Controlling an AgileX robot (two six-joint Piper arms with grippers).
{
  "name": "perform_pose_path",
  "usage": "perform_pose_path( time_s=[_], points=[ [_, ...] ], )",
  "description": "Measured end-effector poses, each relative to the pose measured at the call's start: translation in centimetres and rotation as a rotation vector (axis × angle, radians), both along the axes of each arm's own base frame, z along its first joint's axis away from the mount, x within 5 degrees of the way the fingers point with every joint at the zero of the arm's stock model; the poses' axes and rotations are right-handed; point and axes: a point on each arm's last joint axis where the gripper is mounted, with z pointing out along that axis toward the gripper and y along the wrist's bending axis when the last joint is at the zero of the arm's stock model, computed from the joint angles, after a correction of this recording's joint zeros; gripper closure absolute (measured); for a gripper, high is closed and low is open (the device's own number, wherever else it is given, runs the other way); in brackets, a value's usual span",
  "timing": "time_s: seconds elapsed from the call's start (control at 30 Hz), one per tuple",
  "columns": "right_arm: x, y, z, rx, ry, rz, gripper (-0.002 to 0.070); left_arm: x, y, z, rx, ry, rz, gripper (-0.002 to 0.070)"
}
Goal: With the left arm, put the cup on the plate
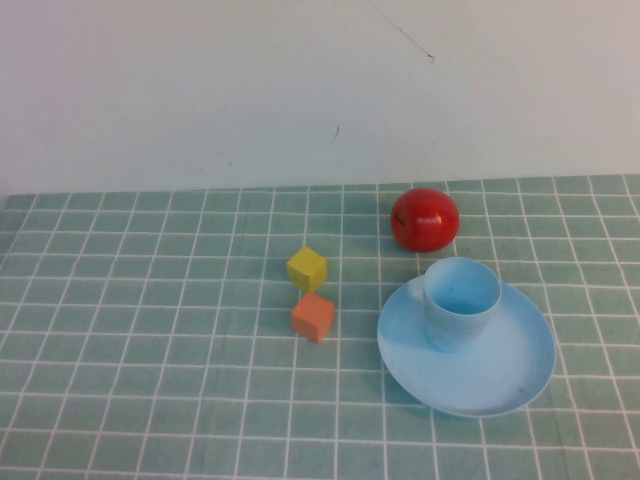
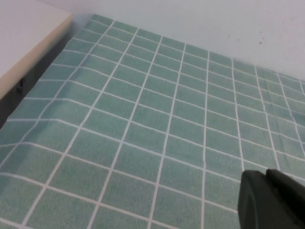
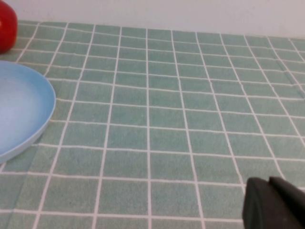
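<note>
The small light blue cup [image 1: 461, 300] stands upright on the wide light blue plate [image 1: 500, 375], towards the plate's far left part. Neither arm shows in the high view. My left gripper [image 2: 266, 172] shows only in the left wrist view, its black fingers closed together and empty, over bare green tiled cloth away from the cup. My right gripper [image 3: 269, 181] shows in the right wrist view, fingers together and empty, with the plate's rim [image 3: 28, 114] off to one side. The cup is hidden in both wrist views.
A red apple-like ball [image 1: 424, 218] sits just behind the plate and also shows in the right wrist view [image 3: 5, 26]. A yellow cube [image 1: 307, 268] and an orange cube [image 1: 313, 317] lie left of the plate. A white board [image 2: 24, 38] borders the cloth by the left gripper.
</note>
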Motion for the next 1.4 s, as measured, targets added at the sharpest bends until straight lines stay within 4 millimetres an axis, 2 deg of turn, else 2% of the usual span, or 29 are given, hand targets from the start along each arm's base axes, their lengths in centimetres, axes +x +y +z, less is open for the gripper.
perform_pose_path(
  time_s=[0.23, 0.43, 0.53, 1.4],
  points=[
    [0.00, 0.00, 0.00, 0.000, 0.000, 0.000, 0.0678, 0.00, -0.01, 0.00, 0.033, 0.001, -0.011, 0.0676],
    [0.00, 0.00, 0.00, 0.000, 0.000, 0.000, 0.0678, -0.01, -0.04, -0.02, 0.280, 0.009, -0.091, 0.0676],
    [0.00, 0.00, 0.00, 0.000, 0.000, 0.000, 0.0678, -0.01, -0.07, -0.02, 0.323, 0.010, -0.108, 0.0676],
    [0.00, 0.00, 0.00, 0.000, 0.000, 0.000, 0.0678, -0.01, -0.36, 0.00, 0.309, 0.004, -0.151, 0.0676]
  ],
)
